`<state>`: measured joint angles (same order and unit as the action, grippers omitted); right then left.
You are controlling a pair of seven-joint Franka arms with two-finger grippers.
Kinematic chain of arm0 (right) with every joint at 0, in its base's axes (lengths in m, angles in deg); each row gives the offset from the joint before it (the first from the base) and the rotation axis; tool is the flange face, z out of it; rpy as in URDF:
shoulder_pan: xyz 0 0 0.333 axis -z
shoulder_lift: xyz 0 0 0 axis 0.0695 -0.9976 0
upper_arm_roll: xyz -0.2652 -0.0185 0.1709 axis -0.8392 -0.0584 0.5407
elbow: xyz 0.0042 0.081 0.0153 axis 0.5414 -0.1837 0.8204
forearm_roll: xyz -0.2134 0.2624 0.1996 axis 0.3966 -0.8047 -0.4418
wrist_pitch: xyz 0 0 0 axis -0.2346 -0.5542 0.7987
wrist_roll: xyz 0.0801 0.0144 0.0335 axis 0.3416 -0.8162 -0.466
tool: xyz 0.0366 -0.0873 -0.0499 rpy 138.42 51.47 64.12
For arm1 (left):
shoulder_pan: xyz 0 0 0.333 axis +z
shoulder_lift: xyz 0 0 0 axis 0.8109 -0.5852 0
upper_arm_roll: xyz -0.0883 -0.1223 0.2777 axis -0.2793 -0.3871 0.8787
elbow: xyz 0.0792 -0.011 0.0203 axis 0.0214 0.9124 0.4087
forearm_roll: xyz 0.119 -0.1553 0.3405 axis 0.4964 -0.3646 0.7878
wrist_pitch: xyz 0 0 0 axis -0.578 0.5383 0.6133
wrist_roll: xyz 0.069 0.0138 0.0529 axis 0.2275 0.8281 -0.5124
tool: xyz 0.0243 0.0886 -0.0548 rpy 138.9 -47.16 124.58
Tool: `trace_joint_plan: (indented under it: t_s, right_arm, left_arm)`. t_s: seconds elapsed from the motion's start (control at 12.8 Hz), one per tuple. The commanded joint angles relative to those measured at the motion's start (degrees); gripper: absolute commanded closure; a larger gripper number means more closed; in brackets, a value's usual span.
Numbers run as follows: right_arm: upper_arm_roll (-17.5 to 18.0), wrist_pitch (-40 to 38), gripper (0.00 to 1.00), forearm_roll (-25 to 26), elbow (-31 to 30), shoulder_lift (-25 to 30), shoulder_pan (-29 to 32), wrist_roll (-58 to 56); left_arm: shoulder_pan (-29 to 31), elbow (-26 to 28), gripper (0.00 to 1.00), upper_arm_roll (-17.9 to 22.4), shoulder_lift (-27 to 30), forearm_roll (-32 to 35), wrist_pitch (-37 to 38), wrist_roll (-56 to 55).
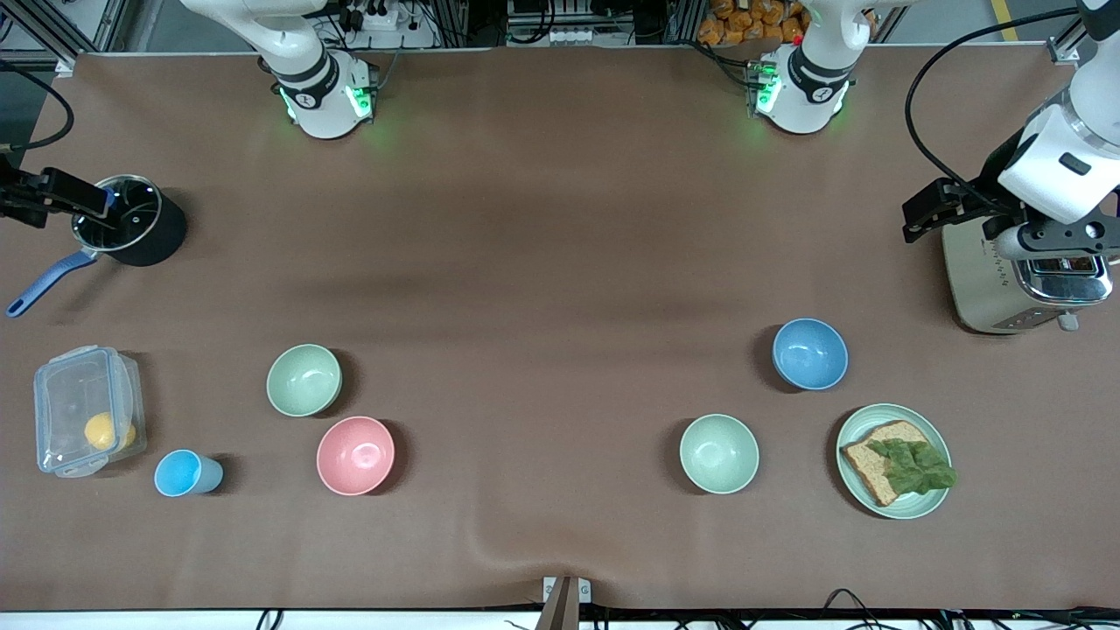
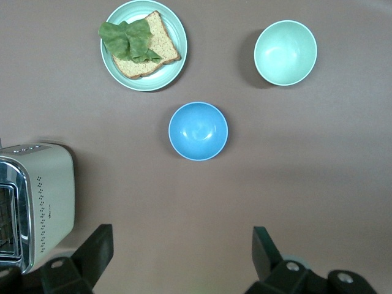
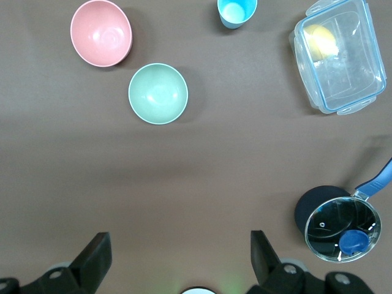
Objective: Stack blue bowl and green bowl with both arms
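Presently we log: blue bowl (image 1: pixel 809 353), upright, toward the left arm's end of the table; green bowl (image 1: pixel 304 379), sage, toward the right arm's end, pink bowl (image 1: pixel 355 455) just beside it. Left gripper (image 2: pixel 180 257) over the toaster (image 1: pixel 1019 280), fingers wide apart, nothing held; right gripper (image 3: pixel 177 260) over the pot (image 1: pixel 127 219), same. Risk, we judge: the paler mint bowl (image 1: pixel 719 452) gets taken for the green one, since it sits closer to blue. Surface: brown mat (image 1: pixel 560 219), a wrinkle at its front edge; cables w/ racks along the robots' edge.

Pink bowl (image 1: pixel 355 455), blue cup (image 1: pixel 185 473), lidded saucepan (image 1: pixel 128 220), toaster (image 1: pixel 1019 276), bread plate (image 1: pixel 894 460)
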<state>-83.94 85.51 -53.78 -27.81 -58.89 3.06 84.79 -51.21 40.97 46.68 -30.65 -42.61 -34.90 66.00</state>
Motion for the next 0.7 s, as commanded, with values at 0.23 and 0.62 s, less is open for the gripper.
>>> trace_joint_plan:
  t_s: [0.23, 0.62]
  right_arm:
    - [0.3, -0.9, 0.0, 1.3, -0.5, 1.1, 0.3, 0.1]
    - [0.4, -0.9, 0.0, 1.2, -0.7, 0.5, 0.3, 0.1]
  left_arm:
    - [0.3, 0.3, 0.0, 0.3, -1.1, 0.3, 0.0, 1.0]
    - [1.9, 2.7, 0.0, 0.3, -13.5, 3.6, -6.7, 0.8]
